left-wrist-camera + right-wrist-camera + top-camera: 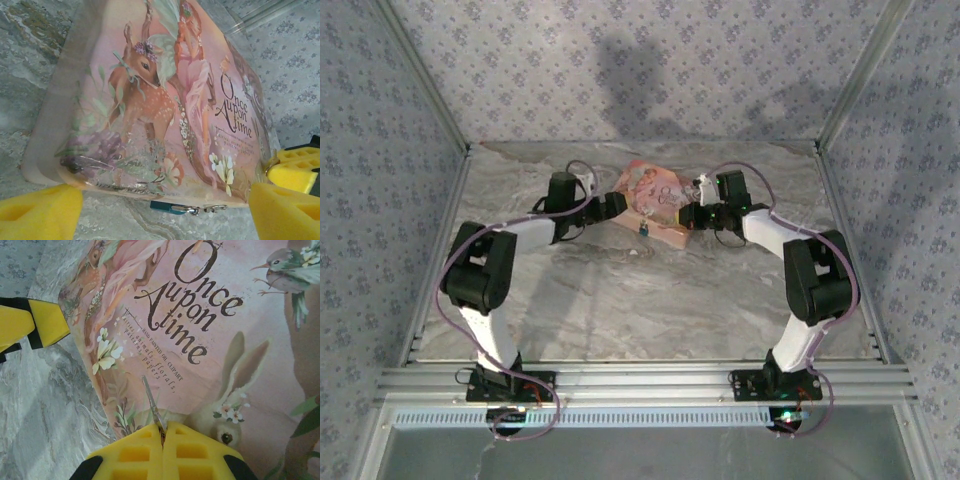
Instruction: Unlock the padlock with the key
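- my left gripper sat at the left side of the pink box, its jaws spread wide and holding nothing.
- from the left wrist, its two yellow pads sat in the bottom corners of the view. the box's printed lid, with a fawn and the words "once upon a time", lay between and beyond them.
- the padlock was a small teal body at the box's lower edge, low between those pads, with a silvery link just beside it. it touched neither pad.
- from above, the padlock showed as a teal speck on the front of the box, on the side toward my bases and between my two grippers.
- my right gripper was closed, its yellow fingers pressed together on the key.
- the key's thin silver blade stuck out from the fingertips over the lid, near the painted rabbit, and was not at the padlock.
- the box rested on the grey marbled table.
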Available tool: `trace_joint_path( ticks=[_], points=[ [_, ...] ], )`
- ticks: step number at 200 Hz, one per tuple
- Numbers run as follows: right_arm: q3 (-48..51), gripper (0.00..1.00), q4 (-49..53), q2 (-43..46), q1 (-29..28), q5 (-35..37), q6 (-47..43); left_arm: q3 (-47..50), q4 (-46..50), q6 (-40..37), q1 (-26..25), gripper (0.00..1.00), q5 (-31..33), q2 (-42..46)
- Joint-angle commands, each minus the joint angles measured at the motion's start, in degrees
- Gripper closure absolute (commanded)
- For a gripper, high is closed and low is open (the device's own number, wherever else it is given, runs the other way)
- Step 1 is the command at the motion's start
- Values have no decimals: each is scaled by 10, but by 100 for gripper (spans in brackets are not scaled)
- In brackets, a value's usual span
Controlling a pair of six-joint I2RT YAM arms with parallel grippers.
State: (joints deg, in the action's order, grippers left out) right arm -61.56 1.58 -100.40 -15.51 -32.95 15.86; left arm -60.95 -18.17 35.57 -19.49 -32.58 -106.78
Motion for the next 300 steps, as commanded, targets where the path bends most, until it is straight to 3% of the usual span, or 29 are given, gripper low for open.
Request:
trace_joint_path(
  ticks=[1,49,81,210,300],
  points=[
    [8,100,28,-18,-2,28,0,4,-14,-39,-3,15,-12,9],
    [13,100,18,-21,-8,34,6,84,31,-122,-62,15,58,83],
    [11,100,19,-24,-9,39,5,105,18,-136,-97,15,92,75],
    [5,100,29,-23,-18,54,4,3,2,-177,-116,23,127,-53],
    [7,100,20,-24,-19,49,15,-41,28,-178,-136,40,133,-88]
  ],
)
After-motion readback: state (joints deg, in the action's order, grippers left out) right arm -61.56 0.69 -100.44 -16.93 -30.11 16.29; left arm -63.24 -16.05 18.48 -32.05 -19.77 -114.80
